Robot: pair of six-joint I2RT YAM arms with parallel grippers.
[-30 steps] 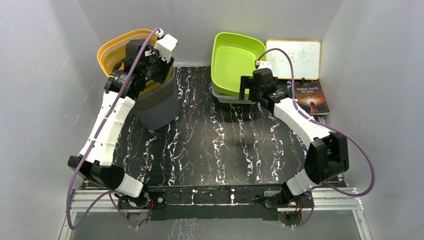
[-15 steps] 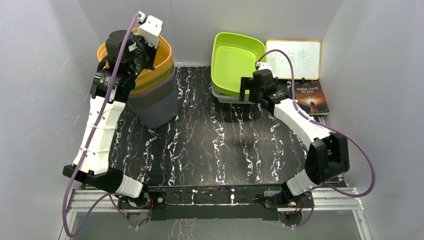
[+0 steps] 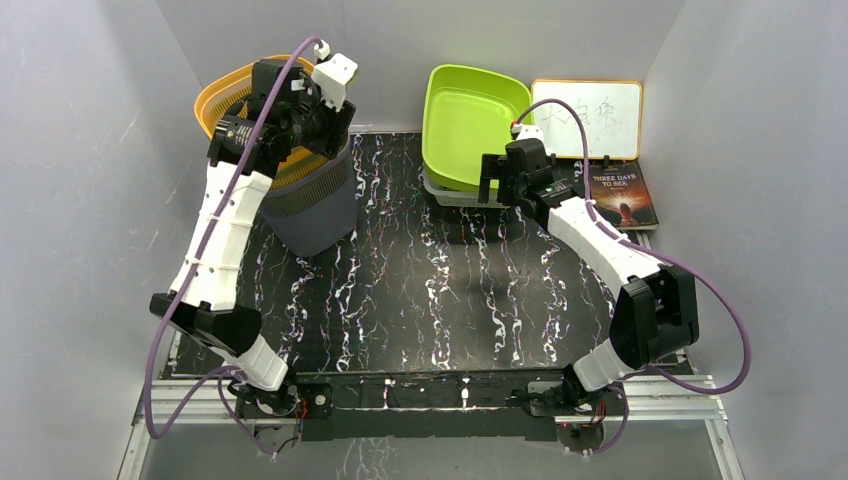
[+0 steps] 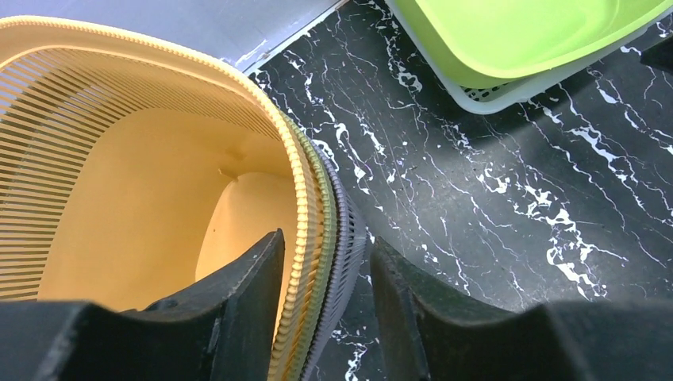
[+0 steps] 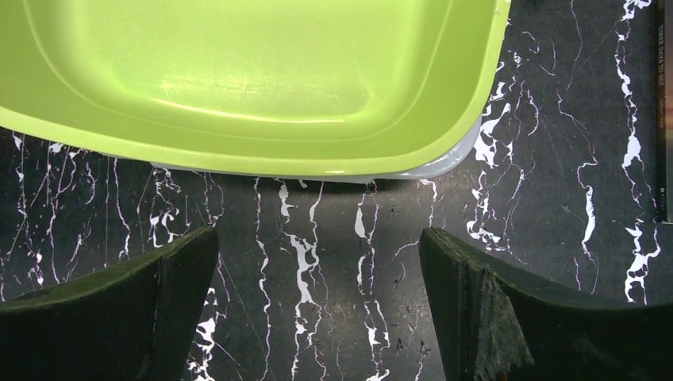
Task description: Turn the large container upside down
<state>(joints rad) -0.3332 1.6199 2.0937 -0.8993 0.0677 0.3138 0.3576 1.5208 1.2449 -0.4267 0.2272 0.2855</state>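
The left arm has come back down since half a second ago. The orange basket [image 3: 225,95], then pulled up straighter in its stack, leans to the back-left again. The right arm has not moved.

The black marbled table [image 3: 420,290] carries everything. At its back-left corner the orange basket sits nested in an olive one [image 4: 317,206], and both sit in a grey basket [image 3: 320,215]. All three are mouth-up, so nothing is upside down yet.

The left gripper [image 4: 325,242] straddles the near-right side of the three rims. One finger is inside the orange basket and the other is outside the grey wall. The jaws are about half open. The outer finger stands just clear of the grey rim. The inner one is close against the orange wall, but I cannot tell whether it touches. It has no firm hold of anything.

The green tub [image 3: 470,115] is at the back centre, well apart from the baskets. It rests tilted in a pale tray [image 5: 444,163]. The right gripper [image 5: 317,238] hangs above the table just in front of the tub, jaws spread wide and empty.

A whiteboard [image 3: 590,118] leans on the back wall to the right of the tub, with a book [image 3: 622,195] lying flat in front of it. Neither of these, nor the tub, stands between the left gripper and the baskets. The side wall is close behind the stack.
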